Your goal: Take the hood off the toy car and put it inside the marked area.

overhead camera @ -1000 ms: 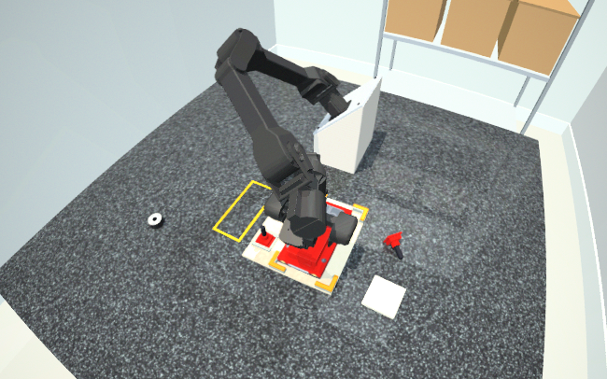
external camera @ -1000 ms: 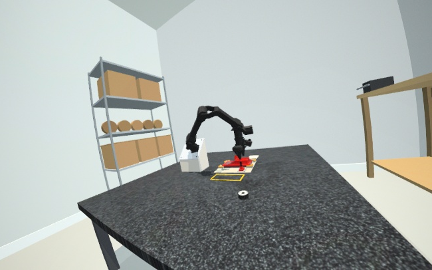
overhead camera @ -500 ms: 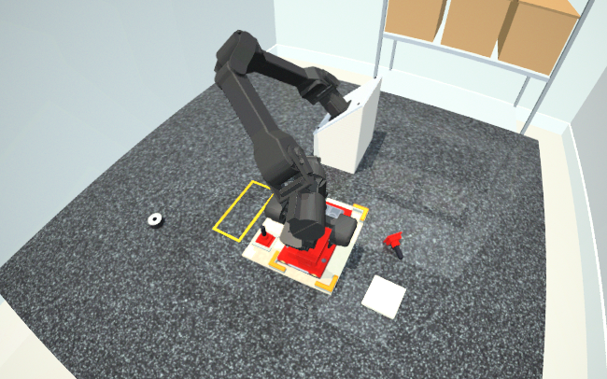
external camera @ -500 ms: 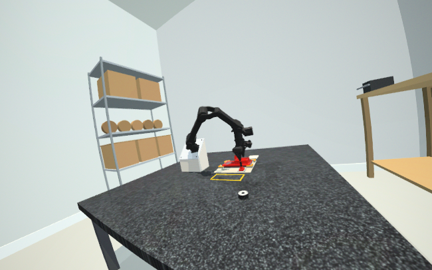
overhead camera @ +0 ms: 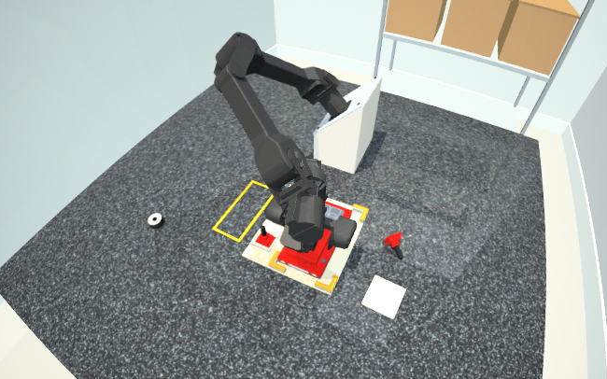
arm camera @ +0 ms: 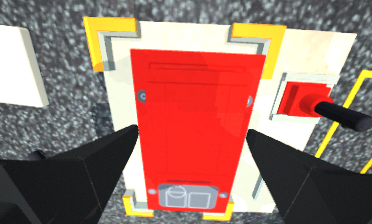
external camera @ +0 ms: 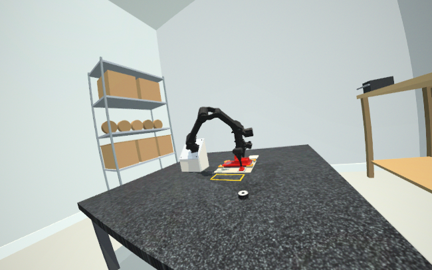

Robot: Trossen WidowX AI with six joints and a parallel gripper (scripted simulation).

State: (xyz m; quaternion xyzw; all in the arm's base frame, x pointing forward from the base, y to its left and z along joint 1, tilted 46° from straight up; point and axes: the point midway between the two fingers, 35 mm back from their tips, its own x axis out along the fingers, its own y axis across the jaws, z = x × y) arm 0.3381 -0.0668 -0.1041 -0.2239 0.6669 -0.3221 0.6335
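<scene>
Now the arm is on its approach to the grasp: the gripper [arm camera: 189, 145] hangs directly above the red car [arm camera: 194, 130], its two black fingers spread wide, one on each side of the red body, holding nothing. The hood appears to be the flat red panel on top of the car, not yet lifted; the car sits on a pale board [arm camera: 297, 60] framed by yellow corner brackets. The yellow-outlined area [overhead camera: 240, 211] lies on the table just beside the board, on the side where a red block with a black peg [arm camera: 317, 105] stands. Next, judging from this pose, the gripper must descend until the fingers flank the panel's long edges, then close squarely; how far above the panel they are is hard to tell.
</scene>
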